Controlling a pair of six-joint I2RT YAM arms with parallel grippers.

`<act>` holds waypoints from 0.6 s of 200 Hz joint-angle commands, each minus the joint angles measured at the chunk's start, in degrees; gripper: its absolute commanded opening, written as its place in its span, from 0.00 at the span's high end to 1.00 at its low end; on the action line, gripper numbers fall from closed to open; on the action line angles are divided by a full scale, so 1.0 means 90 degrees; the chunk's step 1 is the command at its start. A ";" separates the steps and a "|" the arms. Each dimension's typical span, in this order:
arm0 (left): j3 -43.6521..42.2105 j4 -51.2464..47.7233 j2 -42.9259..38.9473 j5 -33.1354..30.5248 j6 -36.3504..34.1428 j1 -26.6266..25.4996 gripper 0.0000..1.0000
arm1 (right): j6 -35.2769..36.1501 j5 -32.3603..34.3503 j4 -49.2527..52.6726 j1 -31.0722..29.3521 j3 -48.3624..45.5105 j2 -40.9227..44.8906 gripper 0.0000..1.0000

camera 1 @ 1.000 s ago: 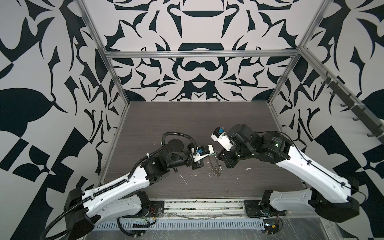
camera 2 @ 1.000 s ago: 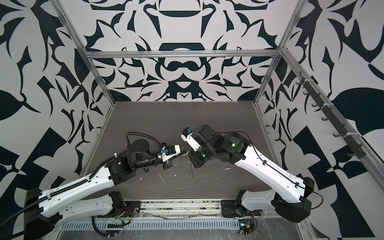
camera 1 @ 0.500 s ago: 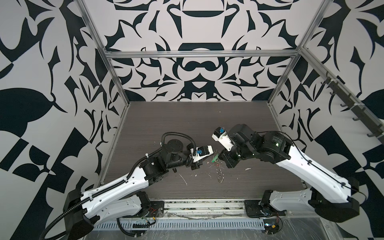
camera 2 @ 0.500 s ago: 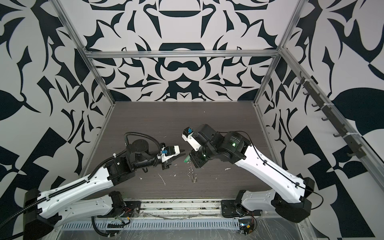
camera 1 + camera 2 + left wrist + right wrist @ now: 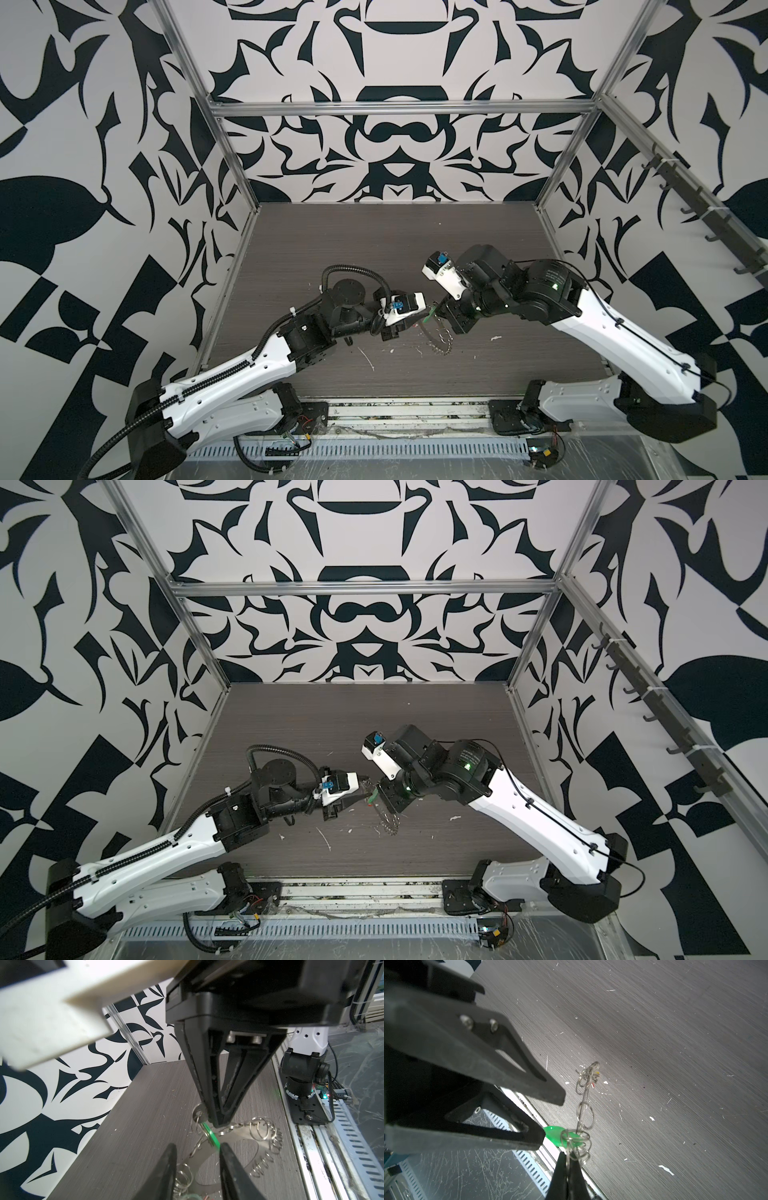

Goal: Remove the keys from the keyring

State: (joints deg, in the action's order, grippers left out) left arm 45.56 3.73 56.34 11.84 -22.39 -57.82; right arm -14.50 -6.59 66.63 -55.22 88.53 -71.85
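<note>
The keyring [image 5: 239,1135], a flat grey disc fringed with wire loops [image 5: 262,1128], hangs tilted above the table. My right gripper [image 5: 568,1155] is shut on its thin rim. In the right wrist view the keyring [image 5: 584,1103] shows edge-on. A green tag [image 5: 212,1134] hangs on one loop beside the silvery head of one of the keys [image 5: 197,1111]. My left gripper [image 5: 198,1148] stands open around the disc's near edge, and only one fingertip [image 5: 225,1148] touches the tag. Both top views show the keyring [image 5: 438,340] [image 5: 388,818] between the two grippers.
White scraps [image 5: 368,357] lie scattered on the dark wood-grain table [image 5: 374,245]. Patterned walls with metal posts close in three sides. A slotted metal rail [image 5: 374,449] runs along the front edge behind the arm bases.
My left gripper went from shut to open and drew back slightly to the left. The keyring swung down and now hangs from the right gripper alone, with the green tag showing.
</note>
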 commanded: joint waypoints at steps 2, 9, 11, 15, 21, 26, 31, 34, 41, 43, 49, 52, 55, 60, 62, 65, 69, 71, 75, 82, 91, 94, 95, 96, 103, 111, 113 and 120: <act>0.0037 0.0291 -0.0052 -0.0072 0.0085 0.0009 0.59 | 0.0347 -0.0147 -0.0029 -0.0001 0.0389 0.0025 1.00; 0.0040 0.0308 -0.0088 -0.0195 0.0110 0.0009 0.59 | 0.0435 -0.0138 0.0002 -0.0007 0.0449 0.0011 1.00; 0.0054 0.0296 -0.0103 -0.0232 0.0121 0.0009 0.59 | 0.0463 -0.0137 0.0022 -0.0007 0.0479 0.0002 1.00; 0.0082 0.0259 -0.0120 -0.0271 0.0131 0.0009 0.59 | 0.0501 -0.0125 0.0044 -0.0006 0.0521 -0.0011 1.00; 0.0146 0.0162 -0.0161 -0.0319 0.0140 0.0014 0.59 | 0.0585 -0.0113 0.0080 0.0001 0.0566 -0.0032 1.00; 0.0210 0.0056 -0.0198 -0.0353 0.0162 0.0026 0.59 | 0.0633 -0.0090 0.0104 -0.0004 0.0596 -0.0043 1.00; 0.0276 -0.0050 -0.0235 -0.0383 0.0180 0.0051 0.59 | 0.0674 -0.0086 0.0125 -0.0006 0.0620 -0.0053 1.00; 0.0308 -0.0130 -0.0250 -0.0381 0.0202 0.0065 0.59 | 0.0698 -0.0073 0.0143 -0.0004 0.0633 -0.0062 1.00; 0.0412 -0.0322 -0.0286 -0.0359 0.0268 0.0112 0.59 | 0.0748 -0.0038 0.0164 0.0002 0.0655 -0.0070 1.00; 0.0435 -0.0386 -0.0296 -0.0339 0.0292 0.0122 0.59 | 0.0758 -0.0027 0.0172 -0.0002 0.0665 -0.0072 1.00; 0.0515 -0.0556 -0.0321 -0.0308 0.0365 0.0140 0.59 | 0.0794 0.0005 0.0202 0.0001 0.0671 -0.0073 1.00; 0.0548 -0.0637 -0.0330 -0.0281 0.0393 0.0151 0.59 | 0.0810 0.0009 0.0217 -0.0001 0.0684 -0.0073 1.00; 0.0577 -0.0701 -0.0348 -0.0240 0.0398 0.0155 0.59 | 0.0832 0.0017 0.0222 0.0000 0.0690 -0.0074 1.00; 0.0606 -0.0781 -0.0382 -0.0189 0.0408 0.0151 0.60 | 0.0867 0.0034 0.0238 -0.0005 0.0690 -0.0082 1.00; 0.0615 -0.0796 -0.0396 -0.0172 0.0415 0.0152 0.60 | 0.0871 0.0045 0.0242 -0.0006 0.0700 -0.0082 1.00; 0.0620 -0.0817 -0.0413 -0.0138 0.0425 0.0146 0.60 | 0.0883 0.0055 0.0250 -0.0007 0.0709 -0.0083 1.00; 0.0626 -0.0829 -0.0433 -0.0107 0.0439 0.0145 0.60 | 0.0907 0.0078 0.0253 -0.0001 0.0703 -0.0083 1.00; 0.0635 -0.0833 -0.0438 -0.0080 0.0440 0.0148 0.60 | 0.0915 0.0078 0.0253 0.0002 0.0706 -0.0083 1.00; 0.0654 -0.0850 -0.0448 -0.0053 0.0447 0.0147 0.60 | 0.0934 0.0094 0.0253 -0.0003 0.0705 -0.0082 1.00; 0.0694 -0.0882 -0.0449 -0.0027 0.0478 0.0148 0.60 | 0.0964 0.0116 0.0255 0.0003 0.0718 -0.0082 1.00; 0.0744 -0.0933 -0.0449 0.0035 0.0536 0.0146 0.61 | 0.1000 0.0151 0.0263 -0.0002 0.0739 -0.0100 1.00; 0.0748 -0.0954 -0.0444 0.0057 0.0536 0.0154 0.61 | 0.1014 0.0149 0.0263 0.0002 0.0750 -0.0107 1.00; 0.0763 -0.0962 -0.0442 0.0069 0.0536 0.0150 0.61 | 0.1020 0.0153 0.0258 -0.0002 0.0755 -0.0107 1.00; 0.0765 -0.0971 -0.0440 0.0075 0.0535 0.0148 0.61 | 0.1022 0.0154 0.0260 0.0000 0.0762 -0.0111 1.00; 0.0777 -0.1030 -0.0439 0.0131 0.0528 0.0148 0.62 | 0.1039 0.0170 0.0270 -0.0004 0.0792 -0.0129 1.00; 0.0782 -0.1081 -0.0430 0.0199 0.0525 0.0147 0.63 | 0.1063 0.0176 0.0272 -0.0004 0.0833 -0.0139 1.00; 0.0786 -0.1096 -0.0430 0.0213 0.0525 0.0151 0.63 | 0.1069 0.0188 0.0272 0.0001 0.0836 -0.0148 1.00; 0.0787 -0.1133 -0.0420 0.0247 0.0528 0.0148 0.63 | 0.1089 0.0194 0.0269 0.0002 0.0852 -0.0144 1.00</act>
State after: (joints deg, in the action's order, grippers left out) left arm 51.46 -3.16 52.66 11.62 -18.81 -56.64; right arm -6.55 -6.07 69.87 -55.22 93.10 -73.34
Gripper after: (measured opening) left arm 0.376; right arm 0.049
